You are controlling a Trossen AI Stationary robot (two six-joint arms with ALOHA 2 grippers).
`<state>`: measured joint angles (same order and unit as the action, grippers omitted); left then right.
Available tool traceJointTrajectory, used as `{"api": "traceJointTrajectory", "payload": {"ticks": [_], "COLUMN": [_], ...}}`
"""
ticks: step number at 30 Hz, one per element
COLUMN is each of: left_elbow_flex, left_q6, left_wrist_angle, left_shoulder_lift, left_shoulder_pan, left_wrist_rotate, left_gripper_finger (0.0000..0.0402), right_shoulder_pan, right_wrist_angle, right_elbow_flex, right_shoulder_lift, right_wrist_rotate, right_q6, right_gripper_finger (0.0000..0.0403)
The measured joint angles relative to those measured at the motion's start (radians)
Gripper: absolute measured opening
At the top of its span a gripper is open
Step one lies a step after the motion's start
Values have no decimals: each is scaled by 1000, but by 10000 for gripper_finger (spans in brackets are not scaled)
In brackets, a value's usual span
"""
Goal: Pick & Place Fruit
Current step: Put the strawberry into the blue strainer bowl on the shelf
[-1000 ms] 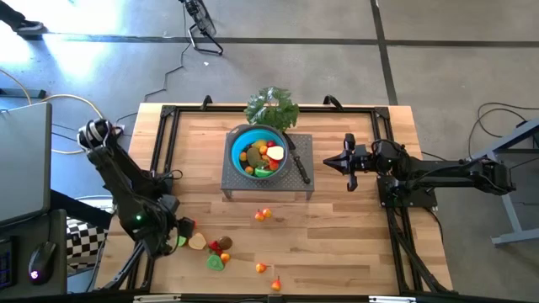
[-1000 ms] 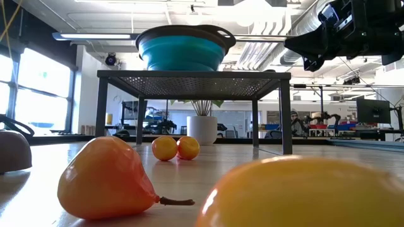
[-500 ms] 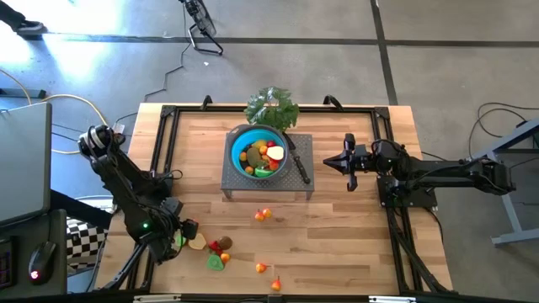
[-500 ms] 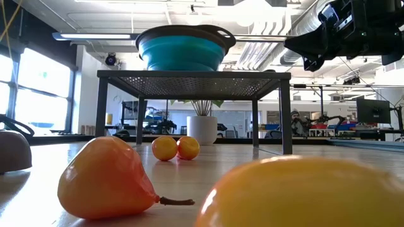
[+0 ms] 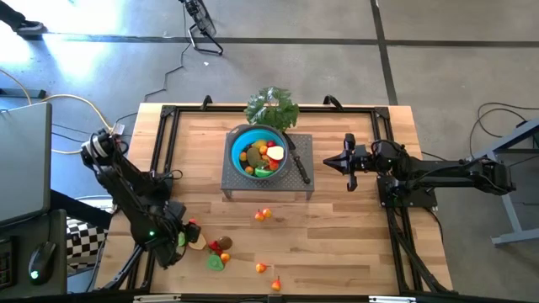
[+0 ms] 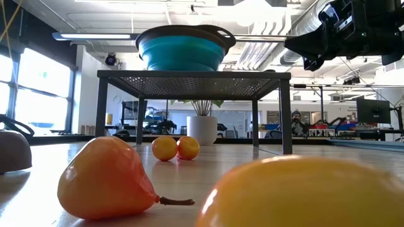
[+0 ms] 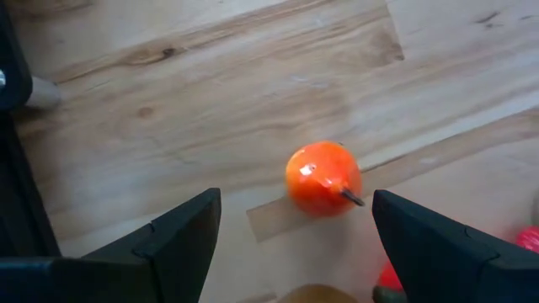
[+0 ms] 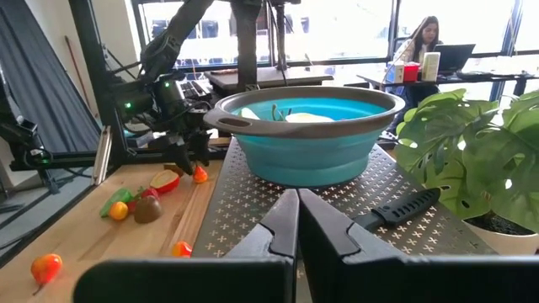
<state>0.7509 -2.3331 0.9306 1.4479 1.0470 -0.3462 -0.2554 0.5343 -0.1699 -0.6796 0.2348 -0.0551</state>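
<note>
The left gripper (image 5: 187, 231) is hanging low over the near-left part of the wooden counter (image 5: 337, 227), its fingers (image 7: 181, 231) standing wide apart and gripping nothing. In the left wrist view a small orange-red fruit with a dark stem (image 7: 322, 178) is lying on the wood between and just ahead of the two open fingers, not touching either one. Beside that gripper in the high view, a loose cluster of fruit pieces (image 5: 212, 248) is sitting on the counter: a cream slice, red and brown bits and a green piece. Two more small orange fruits (image 5: 268, 276) are lying near the front edge, and another orange pair (image 5: 264, 215) is resting just in front of the grey mesh stand (image 5: 240, 187). The blue bowl (image 5: 237, 145) is sitting on top of that stand and is holding several fruits already, yellow, orange, green and a cream slice among them. A black-handled knife (image 5: 298, 165) is lying on the stand just beside the bowl, and a leafy green bunch (image 5: 272, 106) is sitting behind it. The right gripper (image 5: 349, 162) is hovering to the right of the stand, well apart from the loose fruit, its fingers (image 8: 278, 220) pressed together with nothing between them.
</note>
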Motion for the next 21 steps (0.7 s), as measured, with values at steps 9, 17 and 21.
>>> {"api": "traceJointTrajectory", "payload": {"ticks": [9, 17, 21], "left_elbow_flex": [0, 0, 0], "left_q6": [-27, -28, -28], "left_wrist_angle": [-26, -45, -44], "left_shoulder_lift": [42, 74, 83], "left_shoulder_pan": [0, 0, 0], "left_wrist_rotate": [-13, -81, -87], "left_gripper_finger": [303, 303, 303], "right_shoulder_pan": [0, 0, 0], "right_wrist_angle": [0, -1, -3], "right_elbow_flex": [0, 0, 0], "right_shoulder_lift": [0, 0, 0], "right_wrist_rotate": [0, 0, 0], "right_q6": [0, 3, 3], "right_gripper_finger": [2, 2, 2]}}
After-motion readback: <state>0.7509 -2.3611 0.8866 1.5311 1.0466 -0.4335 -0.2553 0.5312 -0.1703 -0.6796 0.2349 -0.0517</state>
